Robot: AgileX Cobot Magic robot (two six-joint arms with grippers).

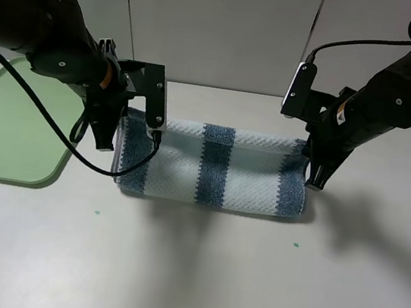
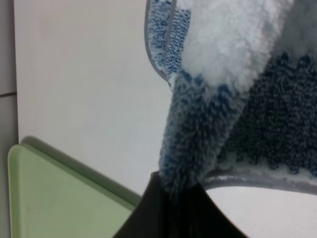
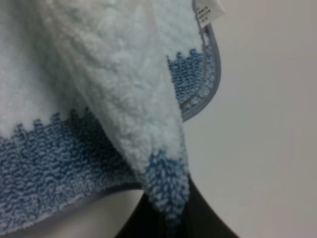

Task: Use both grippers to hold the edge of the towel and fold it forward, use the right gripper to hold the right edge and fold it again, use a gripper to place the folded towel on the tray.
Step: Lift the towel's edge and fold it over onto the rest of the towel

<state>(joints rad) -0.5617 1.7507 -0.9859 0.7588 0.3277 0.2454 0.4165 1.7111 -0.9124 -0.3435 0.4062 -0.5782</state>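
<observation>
White bench (image 1: 188,274), grey wall panels behind; towel (image 1: 214,172) lies mid-bench, partly doubled over, with the tray (image 1: 9,134) near on its left, not touching. Left hand (image 1: 104,136) pinches the towel's left corner and right hand (image 1: 315,177) its right corner; both wrist views show cloth peaked between pressed fingers. Judgement: first fold nearly done. Hands should travel level & in step so hems meet square, letting go only once cloth lies flat.
</observation>
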